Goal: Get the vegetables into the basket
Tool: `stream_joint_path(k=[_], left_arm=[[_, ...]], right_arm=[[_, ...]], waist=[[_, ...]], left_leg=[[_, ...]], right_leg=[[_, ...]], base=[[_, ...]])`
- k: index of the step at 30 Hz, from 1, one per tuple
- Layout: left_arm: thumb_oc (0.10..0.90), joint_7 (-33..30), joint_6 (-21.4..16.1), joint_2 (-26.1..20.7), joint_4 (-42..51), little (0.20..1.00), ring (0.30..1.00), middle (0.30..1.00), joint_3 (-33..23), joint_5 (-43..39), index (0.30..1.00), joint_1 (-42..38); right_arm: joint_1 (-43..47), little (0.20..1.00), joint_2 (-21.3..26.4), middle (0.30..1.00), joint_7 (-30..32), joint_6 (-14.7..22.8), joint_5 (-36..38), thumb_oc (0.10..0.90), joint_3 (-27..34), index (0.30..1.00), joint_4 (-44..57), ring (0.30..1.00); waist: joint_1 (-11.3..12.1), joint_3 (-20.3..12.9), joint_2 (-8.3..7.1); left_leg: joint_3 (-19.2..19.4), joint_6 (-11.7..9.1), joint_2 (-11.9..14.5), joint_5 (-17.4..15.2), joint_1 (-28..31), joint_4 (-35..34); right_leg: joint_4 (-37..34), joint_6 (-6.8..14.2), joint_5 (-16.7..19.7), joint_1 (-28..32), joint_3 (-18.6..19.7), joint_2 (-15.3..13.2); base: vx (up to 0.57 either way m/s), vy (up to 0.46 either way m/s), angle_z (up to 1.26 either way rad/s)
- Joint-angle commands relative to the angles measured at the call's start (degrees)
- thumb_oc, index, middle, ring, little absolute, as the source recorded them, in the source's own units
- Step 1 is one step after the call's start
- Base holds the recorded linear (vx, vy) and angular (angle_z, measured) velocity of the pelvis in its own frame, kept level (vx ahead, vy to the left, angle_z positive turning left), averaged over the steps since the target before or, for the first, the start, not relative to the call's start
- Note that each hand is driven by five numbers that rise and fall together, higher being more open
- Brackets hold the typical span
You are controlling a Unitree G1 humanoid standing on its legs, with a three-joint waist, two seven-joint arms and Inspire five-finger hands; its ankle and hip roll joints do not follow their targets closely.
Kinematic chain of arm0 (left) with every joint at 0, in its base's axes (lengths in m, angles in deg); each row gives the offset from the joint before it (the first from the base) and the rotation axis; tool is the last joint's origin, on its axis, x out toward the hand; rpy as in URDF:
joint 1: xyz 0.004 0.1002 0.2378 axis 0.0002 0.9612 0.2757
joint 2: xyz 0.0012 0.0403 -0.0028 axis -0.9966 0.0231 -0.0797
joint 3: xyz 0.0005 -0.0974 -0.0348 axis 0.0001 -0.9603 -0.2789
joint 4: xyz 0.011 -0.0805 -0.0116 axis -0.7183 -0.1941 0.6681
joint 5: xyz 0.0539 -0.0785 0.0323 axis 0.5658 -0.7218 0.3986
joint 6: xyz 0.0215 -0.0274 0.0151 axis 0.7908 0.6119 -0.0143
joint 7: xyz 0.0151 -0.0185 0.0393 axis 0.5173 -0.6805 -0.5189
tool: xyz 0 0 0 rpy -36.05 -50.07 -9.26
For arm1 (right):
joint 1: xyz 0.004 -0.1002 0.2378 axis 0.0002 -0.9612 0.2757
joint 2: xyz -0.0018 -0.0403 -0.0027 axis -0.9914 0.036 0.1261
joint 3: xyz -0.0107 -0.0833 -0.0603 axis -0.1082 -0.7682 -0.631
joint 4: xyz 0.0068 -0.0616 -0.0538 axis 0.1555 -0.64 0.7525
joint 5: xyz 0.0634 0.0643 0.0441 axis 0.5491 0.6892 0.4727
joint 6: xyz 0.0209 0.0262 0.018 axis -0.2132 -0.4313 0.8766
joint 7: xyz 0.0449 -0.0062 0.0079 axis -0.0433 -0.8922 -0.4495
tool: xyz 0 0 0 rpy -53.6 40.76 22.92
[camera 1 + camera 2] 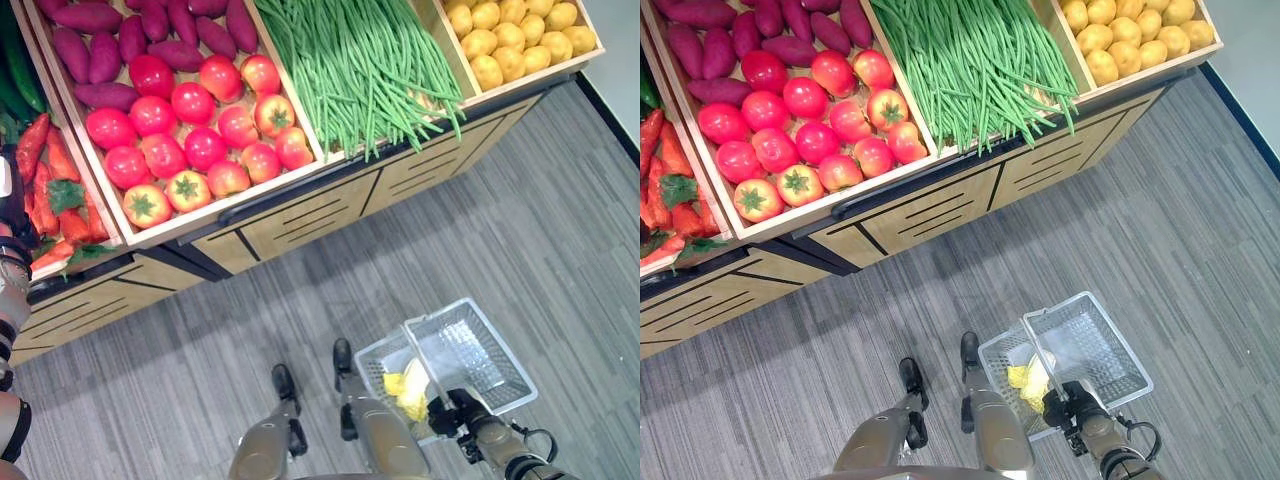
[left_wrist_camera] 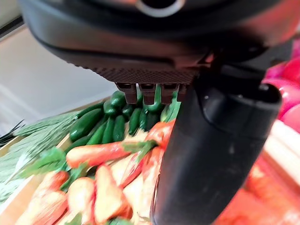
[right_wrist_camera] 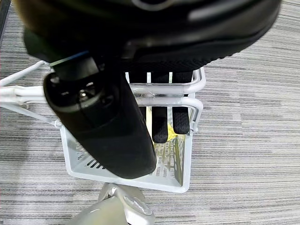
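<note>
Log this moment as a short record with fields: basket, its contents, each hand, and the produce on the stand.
basket: light grey plastic basket, carried above the grey floor
contents: yellow items, kind unclear
right hand: right hand curled round the basket handle
left hand: left hand over carrots and cucumbers, holding nothing
stand: tomatoes, sweet potatoes, green beans, potatoes

Right hand [image 1: 1075, 405] on basket [image 1: 1110, 350] handle

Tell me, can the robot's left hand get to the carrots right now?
Probably yes. The left hand hangs right above the carrots, with nothing lying between them. They sit uncovered in an open bin of the stand. The right hand is curled round the basket handle, so it is busy.
</note>
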Motion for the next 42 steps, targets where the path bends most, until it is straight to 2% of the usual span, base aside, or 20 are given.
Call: stream_joint_path(k=[1,2,4,9,11,16,22,23,31,42], left_arm=[[0.9,-3.0,2.2,-6.0,-3.6,1.0,1.0,1.0,1.0,1.9,1.0,-8.0],[0.9,-2.2,2.2,-6.0,-6.8,1.0,1.0,1.0,5.3,2.8,1.0,-12.4],[0.9,-1.8,2.0,-5.5,-9.3,1.0,1.0,1.0,9.2,2.3,1.0,-17.0],[0.9,-0.5,1.5,-4.5,-13.8,1.0,1.0,1.0,14.8,1.9,1.0,-23.3],[0.9,-0.1,1.4,-4.0,-15.1,1.0,1.0,1.0,16.1,1.7,1.0,-24.6],[0.9,1.1,0.9,-2.5,-18.5,1.0,1.0,1.0,15.2,-1.0,1.0,-25.0],[0.9,1.9,0.8,-0.8,-19.6,1.0,1.0,1.0,11.1,-5.5,1.0,-22.7],[0.4,2.7,0.6,0.1,-20.0,0.3,0.3,0.3,9.4,-7.4,0.3,-22.0],[0.4,4.6,0.5,0.4,-19.7,0.3,0.3,0.3,7.6,-8.6,0.3,-20.6],[0.4,4.2,0.4,1.4,-17.0,0.3,0.3,0.3,8.3,-7.9,0.3,-20.1]], right_arm=[[-4.9,0.3,1.4,0.3,0.0,0.0,0.5,0.4,-0.8,0.3,-1.8,0.3],[-4.5,0.3,1.9,0.3,0.1,0.3,0.4,0.4,-1.6,0.3,-1.5,0.3],[-4.2,0.3,2.0,0.3,0.3,0.6,0.5,0.4,-2.1,0.3,-1.1,0.3],[-4.0,0.3,2.3,0.3,0.1,0.9,1.4,0.4,-3.2,0.3,-0.7,0.3],[-4.1,0.3,2.1,0.3,-0.1,1.0,1.7,0.4,-3.7,0.3,-0.9,0.3],[-4.1,0.3,1.6,0.3,-0.4,1.0,1.9,0.4,-5.1,0.3,-0.6,0.3],[-4.0,0.3,1.0,0.3,-0.7,0.5,1.9,0.4,-5.7,0.3,-0.6,0.3],[-4.2,0.3,0.9,0.3,-1.3,0.1,1.5,0.4,-6.0,0.3,-0.6,0.3],[-4.4,0.3,1.2,0.3,-1.7,-0.7,0.4,0.4,-5.7,0.3,-0.8,0.3],[-4.7,0.3,1.4,0.3,-1.9,-0.6,0.1,0.4,-5.6,0.3,-0.5,0.3]], waist=[[-0.1,-2.6,0.74],[-0.5,-2.4,-0.06],[-0.8,-2.4,-0.84],[-1.6,-2.6,-2.42],[-1.5,-2.5,-2.59],[-1.6,-2.7,-3.86],[-1.4,-2.7,-4.28],[-1.3,-2.7,-4.34],[-1.5,-3.7,-4.01],[-1.4,-4.4,-3.88]], left_leg=[[-3.9,-1.0,1.4,-4.3,-4.2,5.9],[-4.0,-0.9,1.7,-4.6,-6.1,7.5],[-4.1,-0.8,2.1,-5.3,-8.1,9.5],[-4.4,-0.6,3.2,-7.2,-11.3,13.7],[-5.0,-0.7,3.9,-9.0,-12.1,15.8],[-5.1,-0.2,5.6,-12.0,-14.3,20.7],[-4.8,0.1,5.9,-12.8,-14.4,21.7],[-4.9,0.1,5.8,-12.9,-14.5,21.8],[-5.2,0.1,5.6,-13.2,-15.5,22.3],[-6.1,-0.2,5.9,-13.0,-16.7,22.8]], right_leg=[[3.0,6.4,-7.2,1.0,-1.3,-3.5],[3.1,6.5,-6.6,-0.1,-1.3,-3.2],[3.1,6.7,-6.0,-1.0,-1.1,-2.9],[3.2,6.8,-5.5,-2.1,-0.7,-2.3],[3.5,7.1,-5.9,-2.0,-0.2,-1.9],[3.7,7.0,-6.2,-2.4,0.9,-0.9],[3.9,6.9,-6.4,-2.2,1.7,-0.6],[4.0,6.8,-6.4,-2.3,1.8,-0.6],[4.1,6.6,-6.7,-3.0,1.7,-0.7],[4.0,6.3,-6.7,-3.7,1.3,-0.5]], base=[[-0.02,0.013,0.03],[-0.02,0.019,0.09],[-0.01,0.018,0.16],[0.03,0.034,0.01],[0.07,0.071,-0.06],[0.03,0.045,-0.12],[0.02,0.038,-0.12],[0.01,0.045,-0.09],[0.0,0.021,-0.04],[0.0,-0.003,-0.01]])
